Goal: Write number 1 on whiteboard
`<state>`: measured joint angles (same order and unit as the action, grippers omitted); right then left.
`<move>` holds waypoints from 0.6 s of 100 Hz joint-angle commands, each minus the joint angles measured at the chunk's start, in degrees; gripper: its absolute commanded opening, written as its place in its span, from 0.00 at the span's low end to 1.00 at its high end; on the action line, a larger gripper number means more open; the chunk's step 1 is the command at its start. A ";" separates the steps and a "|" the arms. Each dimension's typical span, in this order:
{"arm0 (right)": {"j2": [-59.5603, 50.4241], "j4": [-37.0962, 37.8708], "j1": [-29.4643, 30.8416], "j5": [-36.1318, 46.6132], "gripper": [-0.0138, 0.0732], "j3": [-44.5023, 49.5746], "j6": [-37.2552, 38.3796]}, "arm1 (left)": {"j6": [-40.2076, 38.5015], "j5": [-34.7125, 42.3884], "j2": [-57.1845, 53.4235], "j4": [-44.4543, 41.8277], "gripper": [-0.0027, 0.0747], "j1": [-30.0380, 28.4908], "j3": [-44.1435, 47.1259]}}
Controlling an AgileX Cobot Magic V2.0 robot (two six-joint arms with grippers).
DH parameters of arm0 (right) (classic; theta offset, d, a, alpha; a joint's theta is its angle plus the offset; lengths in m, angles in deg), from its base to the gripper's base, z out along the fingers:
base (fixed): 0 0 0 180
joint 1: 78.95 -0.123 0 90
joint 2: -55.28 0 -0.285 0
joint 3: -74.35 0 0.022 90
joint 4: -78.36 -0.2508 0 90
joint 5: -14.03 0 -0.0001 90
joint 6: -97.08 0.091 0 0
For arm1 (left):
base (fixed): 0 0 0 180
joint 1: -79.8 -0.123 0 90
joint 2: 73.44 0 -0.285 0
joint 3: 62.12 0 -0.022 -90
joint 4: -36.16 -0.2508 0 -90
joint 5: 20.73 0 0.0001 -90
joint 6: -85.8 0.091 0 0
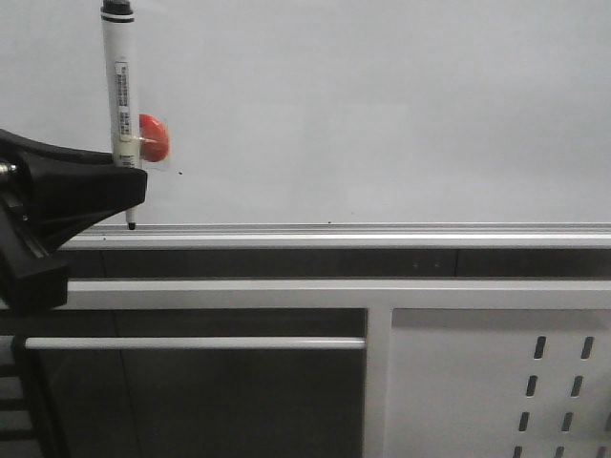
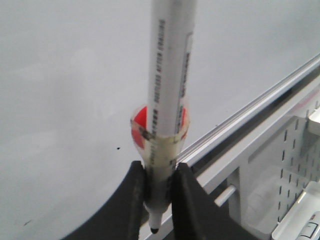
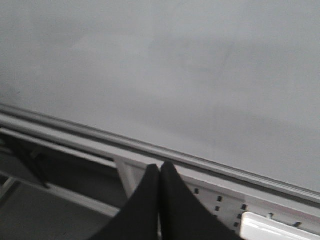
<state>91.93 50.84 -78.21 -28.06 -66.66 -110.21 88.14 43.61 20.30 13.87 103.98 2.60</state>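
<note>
My left pincer (image 1: 122, 191) pinches the marker (image 1: 120, 86) upright, tip down near the whiteboard (image 1: 382, 105) rail; no number 1 shows yet. Right pincer (image 3: 160, 172) is pressed together, idle. Risk: starting this low, my stroke could hit the rail.

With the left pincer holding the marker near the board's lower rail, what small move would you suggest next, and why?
Probably raise the left pincer so the marker tip leaves the silver rail and faces bare whiteboard. The pincer is shut on the marker, tip pointing down near the rail, and no stroke of a number 1 shows on the board yet. A stroke needs room above the rail.
</note>
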 commanded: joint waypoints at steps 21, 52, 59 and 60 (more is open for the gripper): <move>13.10 -7.25 -4.30 -5.58 0.07 -6.73 -6.47 | -1.88 -15.63 -11.27 -10.30 0.01 0.54 -2.59; 25.23 -7.25 -19.60 -6.16 0.07 -14.81 -6.47 | -9.26 -51.51 -20.31 -19.60 0.01 12.46 -14.82; 27.88 -7.25 -22.68 -5.01 0.07 -16.23 -6.47 | -9.26 -59.93 -20.54 -19.60 0.01 16.78 -18.32; 28.14 -7.25 -22.94 -4.90 0.07 -16.35 -6.47 | -9.26 -60.70 -20.54 -19.60 0.01 17.59 -18.97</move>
<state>117.81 45.64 -98.23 -36.51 -79.68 -116.09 79.88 -10.16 1.35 -6.21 116.97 -11.31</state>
